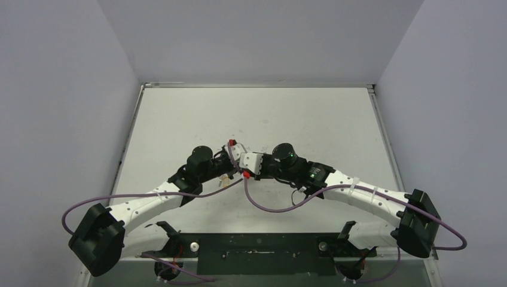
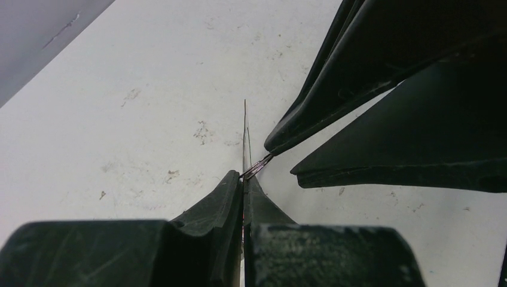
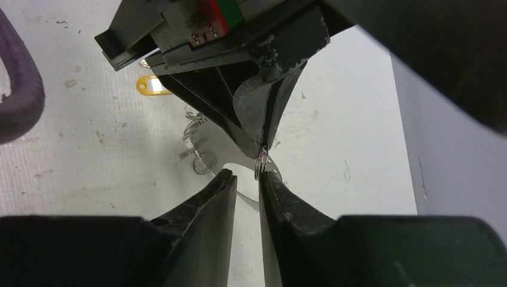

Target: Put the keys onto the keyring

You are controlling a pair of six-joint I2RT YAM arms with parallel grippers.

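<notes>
My left gripper is shut on the keyring, a thin silvery wire seen edge-on rising from between its fingers. A small metal ring hangs on it at the fingertips. In the right wrist view my right gripper is open, its jaws a narrow gap apart, just below the left gripper. That small ring sits at the tip of its right finger. The yellow-headed key and silvery blades lie on the table behind. The black-headed key does not show. Both grippers meet mid-table.
A purple cable hangs at the left of the right wrist view and loops over both arms. Another loose small ring lies by the blades. The white table is walled at the back and both sides.
</notes>
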